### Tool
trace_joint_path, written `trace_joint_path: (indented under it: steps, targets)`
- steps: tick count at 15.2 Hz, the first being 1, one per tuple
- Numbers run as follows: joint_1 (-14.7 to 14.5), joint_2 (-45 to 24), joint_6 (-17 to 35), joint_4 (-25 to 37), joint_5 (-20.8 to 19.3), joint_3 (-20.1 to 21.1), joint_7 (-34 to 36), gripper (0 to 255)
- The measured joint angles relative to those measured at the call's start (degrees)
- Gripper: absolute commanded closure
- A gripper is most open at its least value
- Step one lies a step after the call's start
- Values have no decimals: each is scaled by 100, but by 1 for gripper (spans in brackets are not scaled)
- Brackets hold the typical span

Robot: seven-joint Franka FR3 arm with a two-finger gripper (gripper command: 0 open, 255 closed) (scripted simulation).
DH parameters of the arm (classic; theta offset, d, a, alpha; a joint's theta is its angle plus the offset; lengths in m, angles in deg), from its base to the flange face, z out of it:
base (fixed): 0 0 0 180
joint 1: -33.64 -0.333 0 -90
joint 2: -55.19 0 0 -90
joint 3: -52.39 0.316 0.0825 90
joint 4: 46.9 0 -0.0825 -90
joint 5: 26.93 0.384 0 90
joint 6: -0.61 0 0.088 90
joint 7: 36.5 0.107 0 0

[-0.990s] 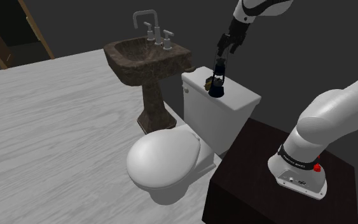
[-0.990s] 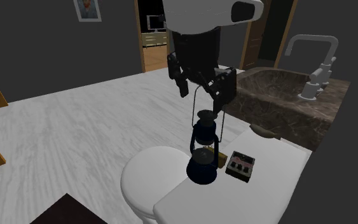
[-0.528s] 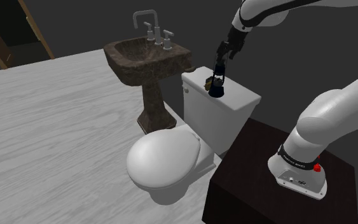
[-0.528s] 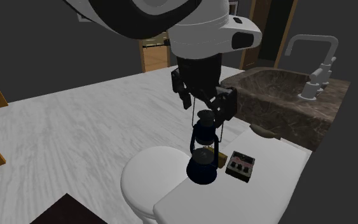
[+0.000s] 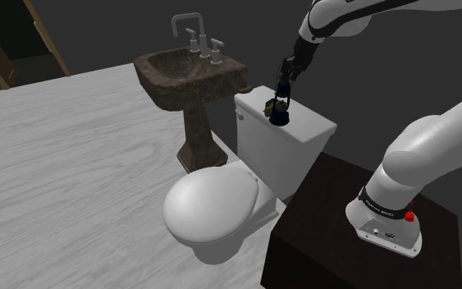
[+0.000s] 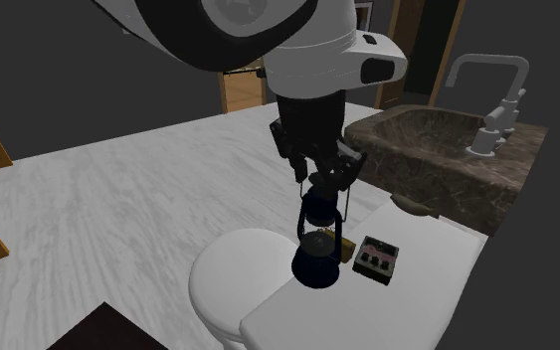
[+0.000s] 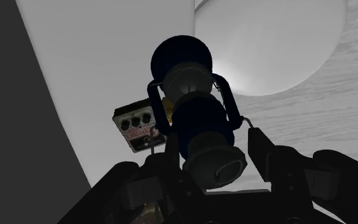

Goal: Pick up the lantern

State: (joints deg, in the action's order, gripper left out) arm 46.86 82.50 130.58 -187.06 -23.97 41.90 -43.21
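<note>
Grasp closed: hand (image 6: 319,179) has come down and now looks clamped on the top cap of the dark blue lantern (image 6: 317,249).
Lantern base still rests on the white toilet tank lid (image 6: 427,288); lifting is what's left.

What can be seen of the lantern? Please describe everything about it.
The lantern is dark blue, nearly black, with a round base, a rounded middle, a cap on top, side tubes and a thin wire handle. It stands upright on the white toilet tank lid, close beside a small box with knobs. The tool is at its cap; whether it grips is unclear.
</note>
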Motion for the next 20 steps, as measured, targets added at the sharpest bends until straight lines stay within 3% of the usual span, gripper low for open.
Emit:
trace_joint_path:
  steps: [6, 20]
  targets:
    - [8, 23, -93, 60, -9, -3, -1, 255]
    - [14, 149, -1143, 988, -50, 65, 130, 255]
